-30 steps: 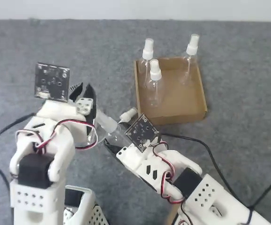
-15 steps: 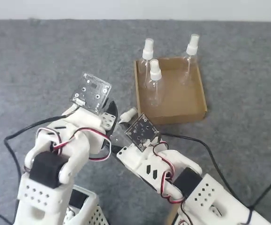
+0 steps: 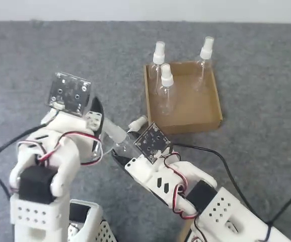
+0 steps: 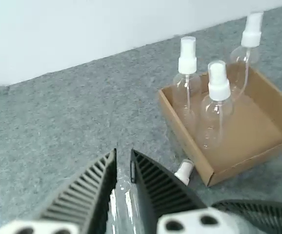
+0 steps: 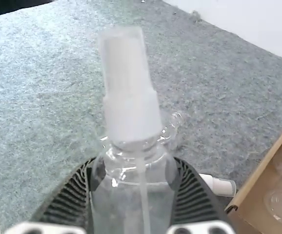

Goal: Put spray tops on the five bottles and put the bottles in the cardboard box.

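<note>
While the right end effector [image 5: 133, 173] clamps a capped bottle [image 5: 131, 141], the left end effector [image 4: 123, 155] hovers narrowly parted.

5 bottles [image 3: 165, 96] — 3 standing with tops on, 1 topped bottle [image 5: 131, 195] clamped in the right claw [image 5: 135, 168], and 1 seen as a bare clear neck [image 5: 172, 121] behind it. 5 spray tops [image 3: 166, 75]: 4 fitted, 1 loose spray top [image 3: 138, 122]. 1 cardboard box [image 3: 191, 123]. 2 arms — 2 claws, counting the left claw [image 4: 124, 153]. 1 table [image 3: 261, 75].
</note>
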